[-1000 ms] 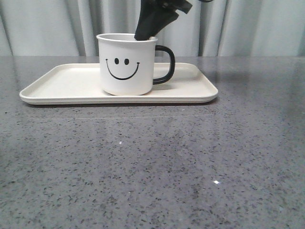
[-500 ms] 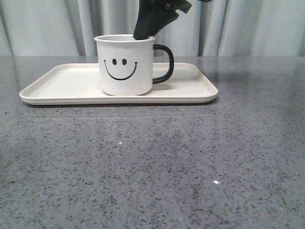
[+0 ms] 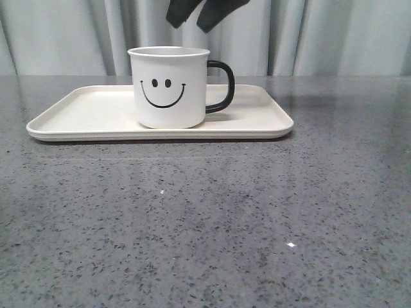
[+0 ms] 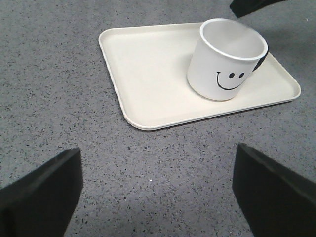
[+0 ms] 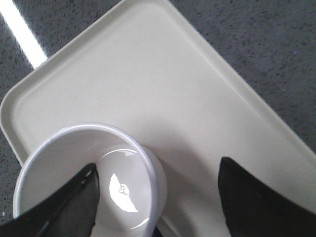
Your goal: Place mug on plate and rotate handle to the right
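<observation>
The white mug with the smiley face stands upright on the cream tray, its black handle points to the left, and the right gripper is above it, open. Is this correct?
Not quite: in the front view the handle points to the right, not the left. The rest holds: the mug stands upright on the tray, and the right gripper hangs open above it, touching nothing.

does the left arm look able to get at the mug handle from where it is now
Probably not easily. The handle points right, on the far side of the mug from the left hand, which hangs open over bare table short of the plate. The mug body blocks a straight approach.
</observation>
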`<state>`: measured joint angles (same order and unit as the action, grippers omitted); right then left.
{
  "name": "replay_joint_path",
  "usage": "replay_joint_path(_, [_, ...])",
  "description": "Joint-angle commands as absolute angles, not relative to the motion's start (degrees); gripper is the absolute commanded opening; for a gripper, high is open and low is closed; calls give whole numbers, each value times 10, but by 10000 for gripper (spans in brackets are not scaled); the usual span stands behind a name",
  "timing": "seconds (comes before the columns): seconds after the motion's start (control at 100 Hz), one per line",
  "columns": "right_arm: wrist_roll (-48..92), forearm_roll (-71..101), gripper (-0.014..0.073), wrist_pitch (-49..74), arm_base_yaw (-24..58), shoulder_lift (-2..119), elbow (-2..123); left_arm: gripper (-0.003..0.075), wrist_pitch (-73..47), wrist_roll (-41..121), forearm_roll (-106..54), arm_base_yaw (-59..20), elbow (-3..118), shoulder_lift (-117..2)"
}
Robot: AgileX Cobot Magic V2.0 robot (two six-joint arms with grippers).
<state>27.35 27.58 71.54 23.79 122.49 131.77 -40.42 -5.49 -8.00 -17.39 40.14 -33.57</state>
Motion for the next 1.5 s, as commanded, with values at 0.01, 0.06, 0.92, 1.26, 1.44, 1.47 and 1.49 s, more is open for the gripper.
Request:
replay_joint_path(0.01, [245, 252, 524, 717, 228, 1156, 1345, 599, -365, -60, -86, -173, 417, -336])
replay_joint_path(0.06, [233, 221, 524, 726, 226, 1140, 1345, 599, -365, -60, -86, -173, 417, -336])
replay_joint_path(0.92, [32, -61, 521, 531, 222, 567, 779, 599, -365, -60, -86, -173, 417, -336])
replay_joint_path(1.26, [6, -70, 521, 348, 222, 304, 435, 599, -365, -60, -86, -173, 417, -336])
replay_joint_path(1.44, [6, -97, 521, 268, 222, 210, 315, 599, -365, -60, -86, -173, 417, -336])
replay_joint_path(1.47, [6, -98, 521, 259, 222, 201, 303, 599, -365, -60, -86, -173, 417, -336])
replay_joint_path(1.49, [6, -98, 521, 254, 222, 198, 296, 599, -365, -60, -86, -173, 417, -336])
